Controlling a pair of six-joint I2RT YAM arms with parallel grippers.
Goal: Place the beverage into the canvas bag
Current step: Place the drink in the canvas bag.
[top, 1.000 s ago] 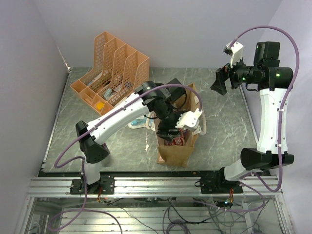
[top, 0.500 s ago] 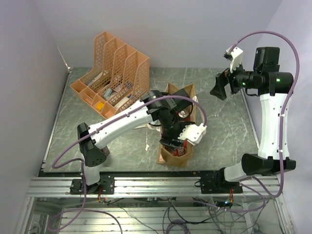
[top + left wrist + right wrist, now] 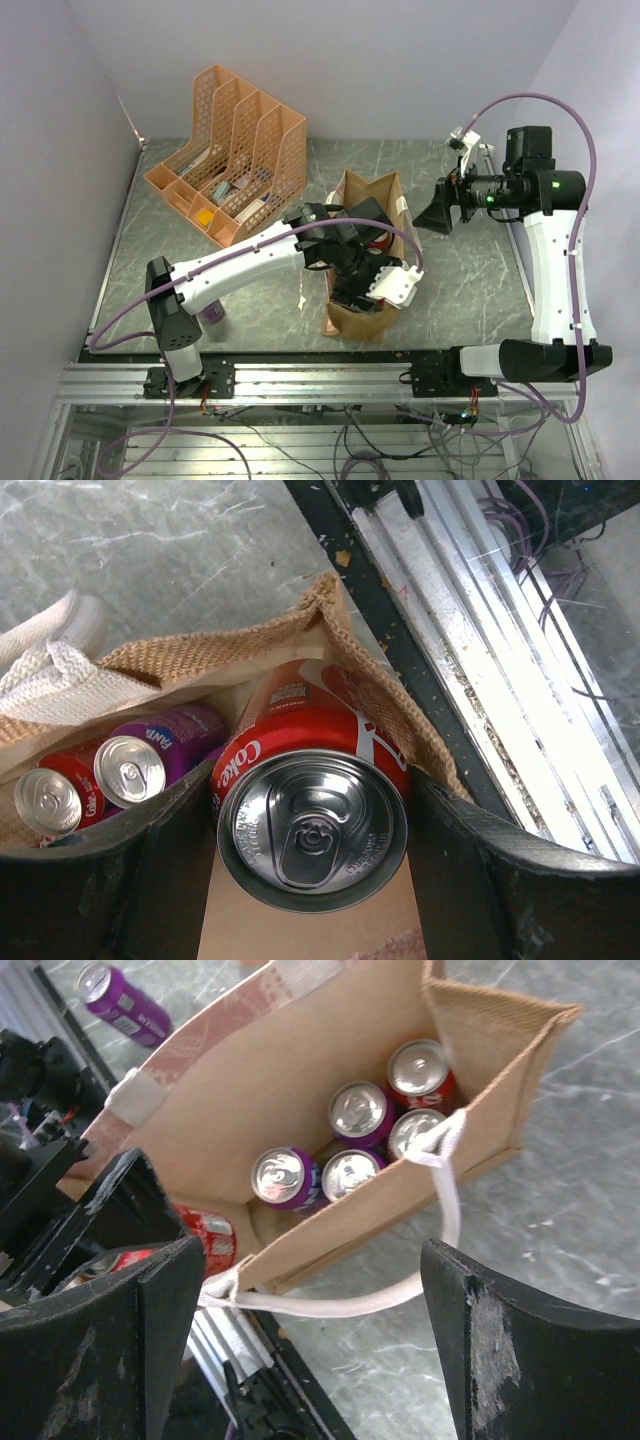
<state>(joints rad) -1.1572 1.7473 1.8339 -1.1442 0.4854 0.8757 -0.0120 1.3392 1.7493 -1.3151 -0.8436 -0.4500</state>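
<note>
**Coke can (image 3: 312, 825) gripped between your left fingers (image 3: 478, 875), at the near end of the canvas bag's (image 3: 190, 660) mouth.**
Expect it to be stiff but thin-walled, smooth, and probably weighty if full, so hold it across the mid-body, not by the rim. Its lid faces the wrist camera, so its long axis seems to run down into the bag. Your right fingers (image 3: 500, 1360) stand wide apart and empty, raised beside the bag.

Top camera views the canvas bag (image 3: 356, 318) from high up; left wrist close at its mouth, right wrist above; bag shared.
</note>
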